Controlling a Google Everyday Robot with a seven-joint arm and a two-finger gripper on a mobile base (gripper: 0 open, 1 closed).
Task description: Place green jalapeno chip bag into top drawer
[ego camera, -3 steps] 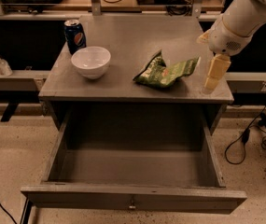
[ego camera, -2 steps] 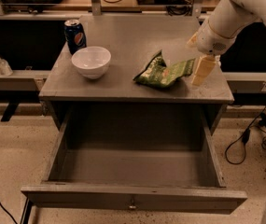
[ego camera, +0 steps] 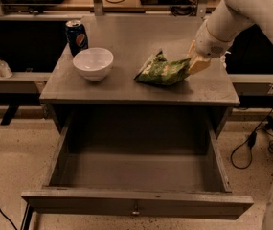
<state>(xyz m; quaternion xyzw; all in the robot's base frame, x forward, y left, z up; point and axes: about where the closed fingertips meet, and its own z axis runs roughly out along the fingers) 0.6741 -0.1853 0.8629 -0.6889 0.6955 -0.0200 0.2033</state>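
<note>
leftward across the counter [ego camera: 126,87] the hand [ego camera: 194,66] has come, from the right edge a second ago to the right end of the green jalapeno chip bag [ego camera: 162,72], which it now touches. whether it is spread or pinching the foil, i cannot tell. the bag lies crumpled on the counter, right of the white bowl [ego camera: 93,63] and soda can [ego camera: 76,36]. below, the top drawer [ego camera: 136,204] stands pulled out.
</note>
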